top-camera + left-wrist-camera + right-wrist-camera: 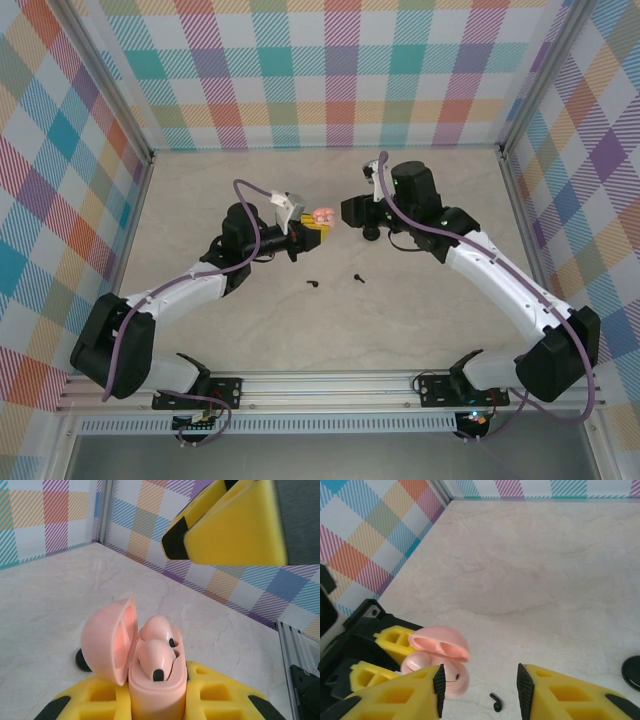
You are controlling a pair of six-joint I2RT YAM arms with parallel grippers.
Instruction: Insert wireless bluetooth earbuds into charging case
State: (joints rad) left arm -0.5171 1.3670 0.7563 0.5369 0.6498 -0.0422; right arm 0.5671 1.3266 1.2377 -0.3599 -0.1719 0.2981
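Note:
My left gripper (157, 702) is shut on the body of a pink charging case (155, 692). The case's lid (107, 640) is hinged open to the left. Two pale pink earbuds (156, 657) sit in its wells, stems down. In the top view the case (322, 215) is held above the table at my left gripper (312, 236). My right gripper (352, 210) hovers just right of it. Its jaws (479, 687) stand open with nothing between them, beside the case (452, 677). Two black earbuds (313, 283) (357, 277) lie on the table; one of them (496, 702) is below my right gripper.
A black round case (372, 234) lies on the table under the right arm; it is at the edge (632, 672) of the right wrist view. Checkered walls (340, 70) enclose the marble table on three sides. Open tabletop lies behind and in front of the grippers.

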